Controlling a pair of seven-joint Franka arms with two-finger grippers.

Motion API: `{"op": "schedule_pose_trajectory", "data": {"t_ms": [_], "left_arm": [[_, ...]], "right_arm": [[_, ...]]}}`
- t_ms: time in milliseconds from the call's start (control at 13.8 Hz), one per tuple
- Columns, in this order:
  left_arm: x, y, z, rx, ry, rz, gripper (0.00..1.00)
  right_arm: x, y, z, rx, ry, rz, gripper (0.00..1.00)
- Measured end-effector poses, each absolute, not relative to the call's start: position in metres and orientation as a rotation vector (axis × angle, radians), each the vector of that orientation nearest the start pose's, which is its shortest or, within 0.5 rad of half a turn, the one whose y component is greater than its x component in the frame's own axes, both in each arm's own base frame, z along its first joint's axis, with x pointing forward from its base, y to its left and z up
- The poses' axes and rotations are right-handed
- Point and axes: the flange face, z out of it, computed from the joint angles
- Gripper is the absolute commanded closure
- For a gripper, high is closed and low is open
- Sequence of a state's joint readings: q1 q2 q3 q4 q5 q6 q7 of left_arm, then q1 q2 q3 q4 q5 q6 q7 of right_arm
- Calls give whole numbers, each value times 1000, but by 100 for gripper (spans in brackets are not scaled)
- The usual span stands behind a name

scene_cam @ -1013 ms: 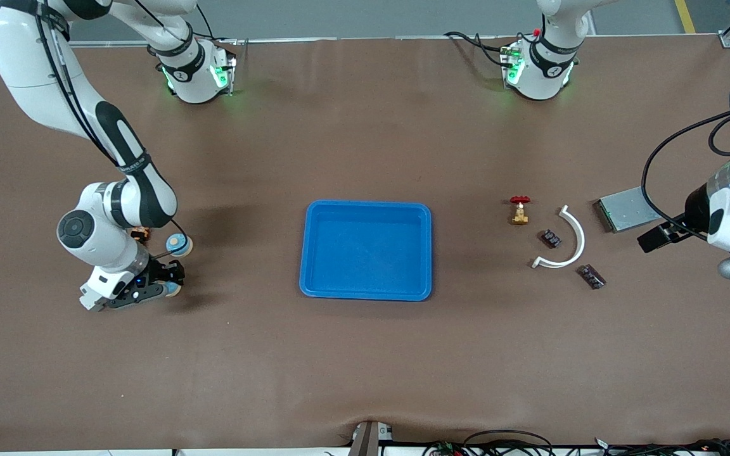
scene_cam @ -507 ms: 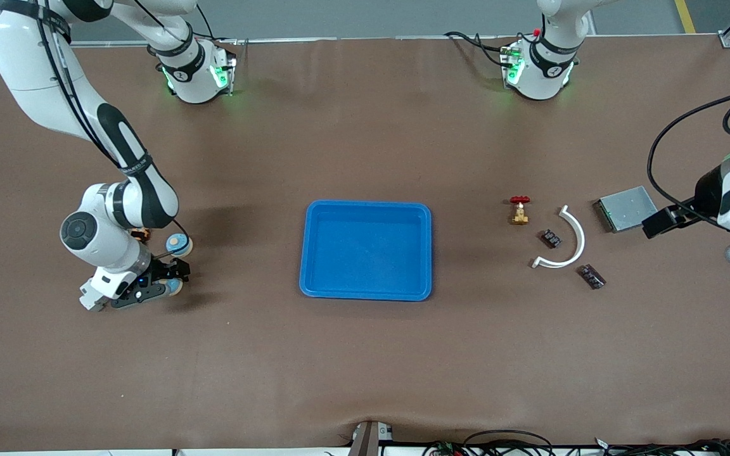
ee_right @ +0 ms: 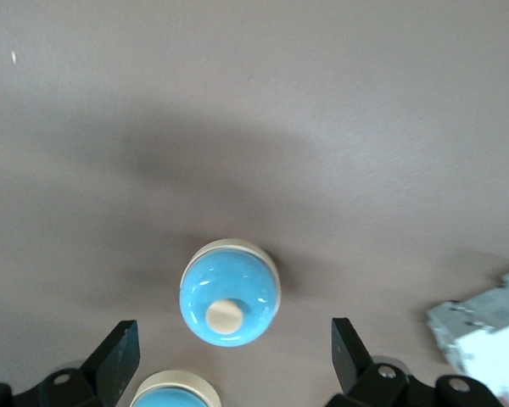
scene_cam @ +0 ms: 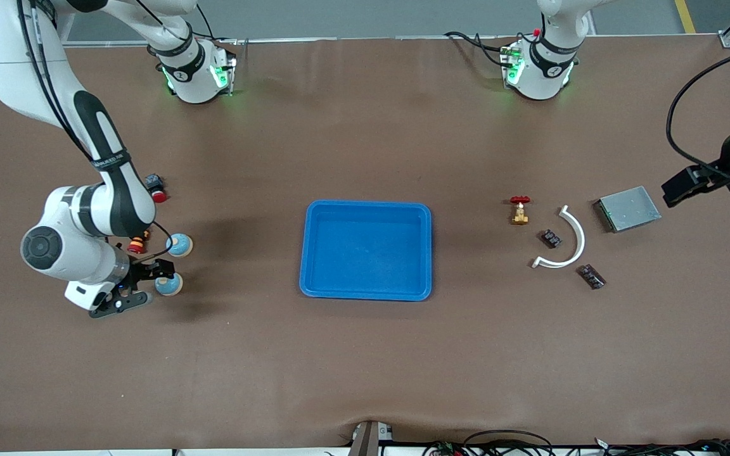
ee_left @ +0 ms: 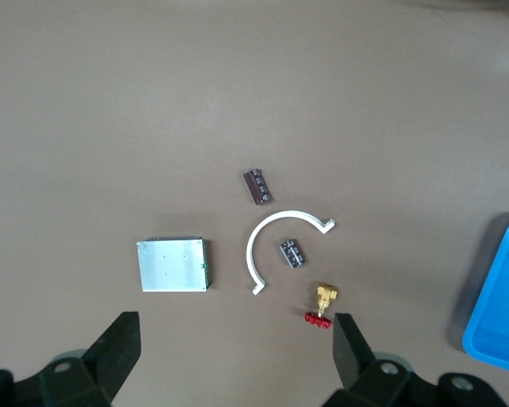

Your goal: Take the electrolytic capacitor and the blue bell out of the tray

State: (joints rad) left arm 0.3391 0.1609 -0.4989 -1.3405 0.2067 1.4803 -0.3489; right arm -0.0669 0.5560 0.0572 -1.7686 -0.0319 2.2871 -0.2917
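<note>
Two blue bells stand toward the right arm's end of the table, one [scene_cam: 179, 244] farther from the front camera, one [scene_cam: 168, 285] nearer. My right gripper [scene_cam: 140, 285] hangs open just beside the nearer bell, holding nothing. The right wrist view shows one bell [ee_right: 230, 292] in full, the other bell [ee_right: 174, 392] at the frame's edge, and the open right gripper [ee_right: 233, 352]. Two small dark capacitors [scene_cam: 552, 239] [scene_cam: 592, 277] lie toward the left arm's end. My left gripper [scene_cam: 682, 183] is open in the air beside a grey plate [scene_cam: 628, 208]. Under the left gripper [ee_left: 235, 343] lie the capacitors [ee_left: 257, 186] [ee_left: 293, 253].
A blue tray [scene_cam: 314, 253] sits mid-table. A white curved strip [scene_cam: 577, 234] and a brass valve with a red handle [scene_cam: 519, 210] lie by the capacitors. Small red parts [scene_cam: 139, 242] [scene_cam: 156, 189] lie near the right arm. A grey-white block [ee_right: 483, 331] shows near the bells.
My right gripper opened, let go of the nearer bell and rose. My left arm rose and pulled away toward the table's edge.
</note>
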Motion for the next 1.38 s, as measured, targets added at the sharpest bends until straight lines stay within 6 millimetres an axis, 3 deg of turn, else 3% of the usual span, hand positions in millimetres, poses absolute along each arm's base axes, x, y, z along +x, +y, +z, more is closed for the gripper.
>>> {"op": "schedule_pose_trajectory", "data": {"t_ms": [289,651,868,1086,1230,1375], "left_arm": [[570,-42,661,-3034,-297,-33,0],[540,-2,670,-3081,-140,35,0],[530,-14,668,-3082,-88,55,0],[521,-18,664,-3084,-74,33,0],[517,-14,665,-3085,-82,13,0],[520,-13,664,-3086,-86,-11,0]], "right_arm": [[662,-20,269,-3099,-437,59,0],[652,-20,328,-3095,-357,110,0],[642,-9,360,-3086,-226,167,0],[632,3,410,-3088,-177,246,0],[629,2,446,-3090,-171,254,0],[630,-7,464,-3097,-160,236,0]]}}
